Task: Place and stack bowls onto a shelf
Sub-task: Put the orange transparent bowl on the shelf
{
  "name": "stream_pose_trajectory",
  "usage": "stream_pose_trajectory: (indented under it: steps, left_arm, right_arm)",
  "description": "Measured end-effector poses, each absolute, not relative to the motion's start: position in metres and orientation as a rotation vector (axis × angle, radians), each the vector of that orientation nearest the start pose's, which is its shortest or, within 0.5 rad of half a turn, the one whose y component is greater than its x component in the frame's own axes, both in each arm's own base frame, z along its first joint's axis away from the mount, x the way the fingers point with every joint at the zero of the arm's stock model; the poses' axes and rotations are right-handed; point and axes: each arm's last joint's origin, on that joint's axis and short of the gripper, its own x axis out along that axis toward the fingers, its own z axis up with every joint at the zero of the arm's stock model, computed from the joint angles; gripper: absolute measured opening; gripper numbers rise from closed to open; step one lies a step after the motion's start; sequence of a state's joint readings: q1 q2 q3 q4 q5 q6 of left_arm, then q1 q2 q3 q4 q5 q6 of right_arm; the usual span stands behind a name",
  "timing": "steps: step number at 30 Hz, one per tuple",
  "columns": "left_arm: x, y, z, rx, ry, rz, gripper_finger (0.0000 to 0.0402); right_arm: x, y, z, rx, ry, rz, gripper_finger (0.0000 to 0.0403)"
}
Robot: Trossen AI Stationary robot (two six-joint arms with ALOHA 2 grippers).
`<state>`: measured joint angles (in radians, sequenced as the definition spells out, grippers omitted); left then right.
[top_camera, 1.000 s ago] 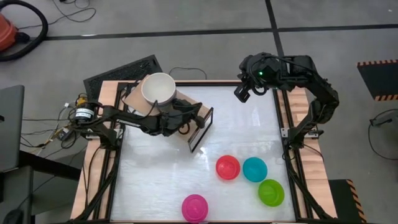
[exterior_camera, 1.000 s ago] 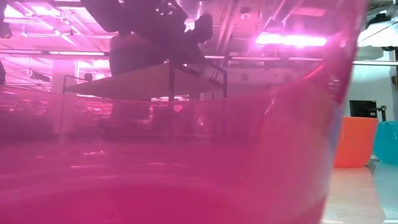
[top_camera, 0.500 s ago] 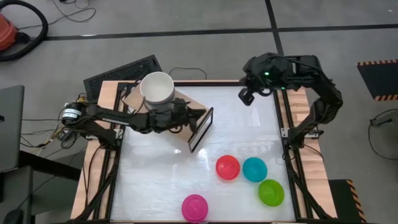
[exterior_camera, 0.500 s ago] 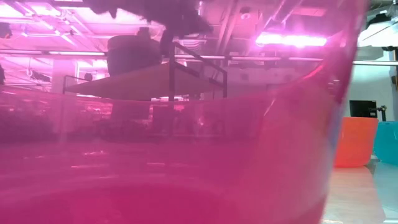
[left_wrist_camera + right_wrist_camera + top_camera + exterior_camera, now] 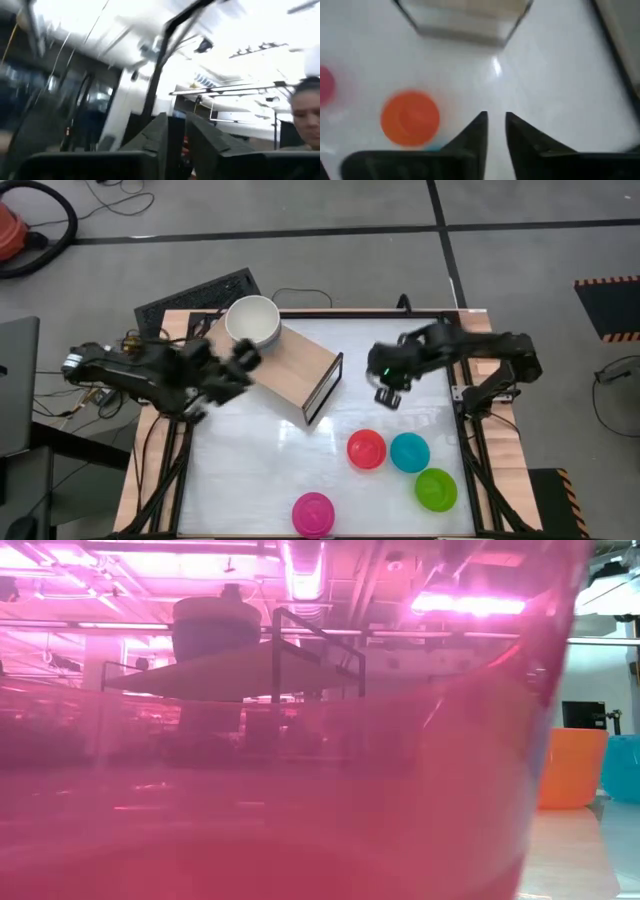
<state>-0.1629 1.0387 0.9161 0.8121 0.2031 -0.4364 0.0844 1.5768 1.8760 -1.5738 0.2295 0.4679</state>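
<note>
The shelf [image 5: 303,361], a light-wood board on a black frame, stands at the table's far left. A white bowl [image 5: 252,322] sits on its far left end; in the low view [image 5: 214,624] it shows as a dark shape. Red [image 5: 366,448], teal [image 5: 409,452], lime green [image 5: 436,489] and magenta [image 5: 313,513] bowls rest on the table's near part. My left gripper [image 5: 246,357] is slightly open and empty beside the shelf's left end. My right gripper [image 5: 386,394] is slightly open and empty above the table, right of the shelf and beyond the red bowl [image 5: 410,118].
The magenta bowl [image 5: 300,820] stands right before the low camera and fills most of its view. A black keyboard-like slab [image 5: 195,292] lies beyond the table's far left corner. Bare white tabletop [image 5: 250,460] lies left of the loose bowls. A person shows in the left wrist view [image 5: 305,110].
My left gripper has drawn back from over the shelf toward the table's left edge; the white bowl stays on the shelf. My right gripper has come from the far right corner toward the table's middle and near side, now pointing down at the table.
</note>
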Motion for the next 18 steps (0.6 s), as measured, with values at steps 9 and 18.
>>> stream_pose_trajectory:
  steps: [9, 18]
  left_arm:
    - [0.171, -0.071, 0.427, -0.212, -0.568, -0.438, 0.0173]
    - [0.156, -0.067, 0.408, -0.427, -0.225, -0.411, 0.0229]
  right_arm:
    - [0.281, 0.045, 0.295, 0.352, 1.426, -0.309, 0.0238]
    - [0.293, 0.056, 0.218, 0.482, 1.312, -0.221, 0.0242]
